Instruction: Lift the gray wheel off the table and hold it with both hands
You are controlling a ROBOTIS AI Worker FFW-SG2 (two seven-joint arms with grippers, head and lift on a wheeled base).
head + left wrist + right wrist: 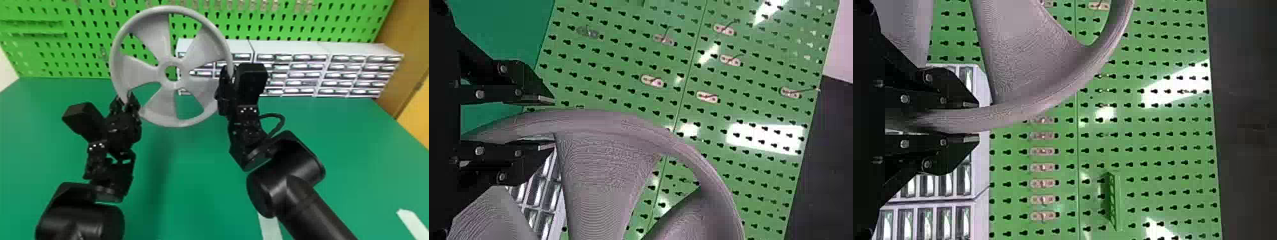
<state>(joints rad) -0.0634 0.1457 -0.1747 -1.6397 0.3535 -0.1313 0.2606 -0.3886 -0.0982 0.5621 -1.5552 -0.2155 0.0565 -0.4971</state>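
Raised above the green table [191, 166], the gray wheel [156, 41] stands roughly upright, its spoked face toward the head camera. My left gripper [125, 98] is shut on the rim at its lower left; my right gripper [230, 71] is shut on the rim at the right side. In the left wrist view, the wheel's rim [629, 125] slants between the fingers of the left gripper [551, 122], with a narrow gap by one fingertip. The right wrist view has the wheel [1018, 45] with its rim close between both fingers of the right gripper [974, 120].
Behind the wheel rises a green pegboard [86, 48] with small hooks. White drawer units [293, 49] line the table's back from the middle to the right. White strips [413, 223] lie near the front right.
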